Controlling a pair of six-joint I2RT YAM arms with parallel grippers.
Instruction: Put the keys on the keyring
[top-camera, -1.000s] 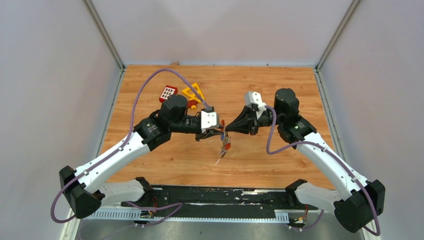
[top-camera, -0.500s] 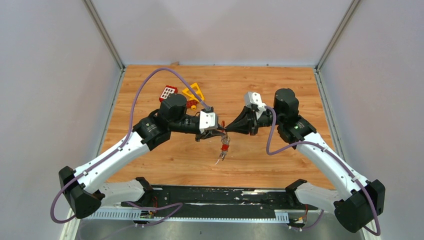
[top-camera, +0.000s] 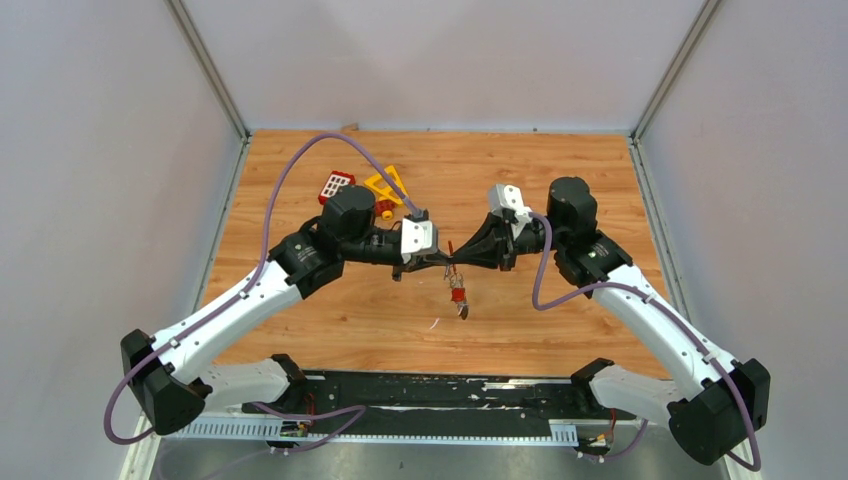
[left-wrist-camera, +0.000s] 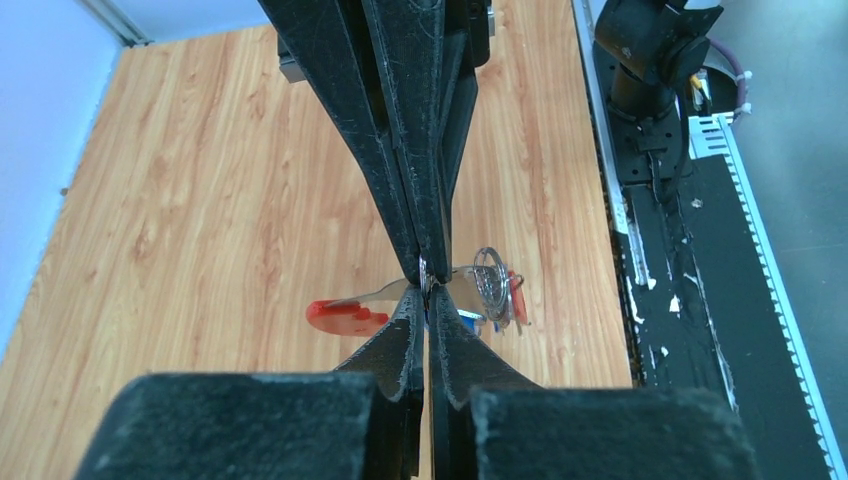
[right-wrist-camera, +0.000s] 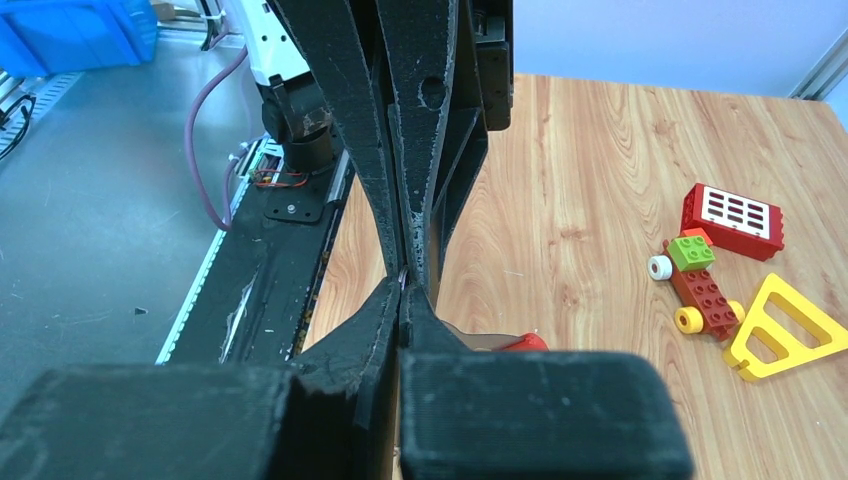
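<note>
Red key head (left-wrist-camera: 340, 315) sticks out left of pinch point in left wrist view. Your left claw (top-camera: 441, 263) squeezed tight, right claw (top-camera: 455, 261) squeezed tight too, tips nose to nose, middle of top view. Between them keyring (top-camera: 459, 296) pinched, dangles just below, above table (top-camera: 560, 170). You can't tell which bit each grips.

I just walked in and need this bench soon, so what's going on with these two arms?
Two robot arms are working on getting keys onto a keyring. The left hand and right hand meet tip to tip in mid-air over the table, both shut on the keyring, whose red clip dangles below them. A red-headed key sticks out sideways at the pinch; whether it is threaded on I cannot tell. The toy blocks lie aside at the back.
</note>
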